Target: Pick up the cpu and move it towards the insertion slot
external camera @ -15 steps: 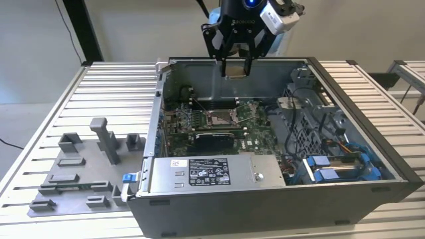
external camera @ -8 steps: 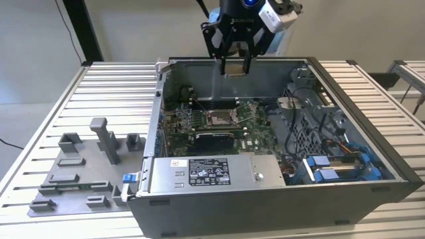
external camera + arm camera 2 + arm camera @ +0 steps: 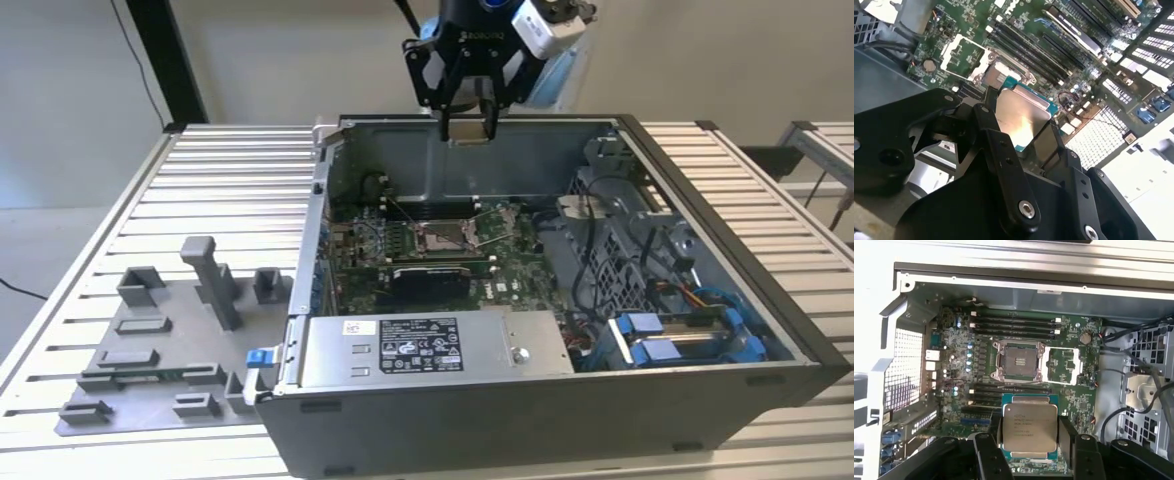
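Note:
My gripper [image 3: 467, 122] hangs above the motherboard in the open computer case, shut on the cpu [image 3: 467, 131]. In both wrist views the cpu [image 3: 1030, 427] [image 3: 1019, 116] is a flat square chip with a silvery top and a teal rim, clamped by its edges between the black fingers [image 3: 1069, 437]. The insertion slot [image 3: 441, 235] lies on the green motherboard below, its metal frame flipped open and its pale centre bare. In the first wrist view the insertion slot [image 3: 1018, 360] sits well apart from the held chip; in the second wrist view the chip partly hides the slot [image 3: 999, 75].
A silver box with a white label [image 3: 427, 345] lines the case's near side, and blue drive bays [image 3: 681, 335] stand at the exterior view's right. Long black memory slots [image 3: 1014, 325] flank the socket. A grey tray with plastic blocks [image 3: 174, 345] lies on the slatted table [image 3: 227, 170].

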You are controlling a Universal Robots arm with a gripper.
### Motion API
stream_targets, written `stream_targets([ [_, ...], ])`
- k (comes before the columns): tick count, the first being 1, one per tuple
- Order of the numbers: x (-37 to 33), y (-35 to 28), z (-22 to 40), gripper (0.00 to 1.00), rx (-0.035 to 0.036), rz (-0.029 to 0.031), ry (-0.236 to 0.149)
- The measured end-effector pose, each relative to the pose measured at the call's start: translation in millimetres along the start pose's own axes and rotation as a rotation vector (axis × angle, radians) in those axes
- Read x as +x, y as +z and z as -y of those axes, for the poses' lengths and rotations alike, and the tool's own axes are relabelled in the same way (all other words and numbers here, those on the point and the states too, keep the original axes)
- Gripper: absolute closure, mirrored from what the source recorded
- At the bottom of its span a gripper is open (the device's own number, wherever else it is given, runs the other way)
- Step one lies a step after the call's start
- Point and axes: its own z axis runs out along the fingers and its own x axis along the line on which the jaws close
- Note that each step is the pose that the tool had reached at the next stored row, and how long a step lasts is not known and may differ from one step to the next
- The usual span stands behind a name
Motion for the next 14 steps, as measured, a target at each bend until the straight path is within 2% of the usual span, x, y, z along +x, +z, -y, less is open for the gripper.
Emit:
stream_targets([
  [5, 1.2, 2.7, -7.1, 1.0, 0.0, 0.0004, 0.008],
  [14, 1.9, 4.8, -24.1, 1.0, 0.0001, 0.0005, 0.013],
])
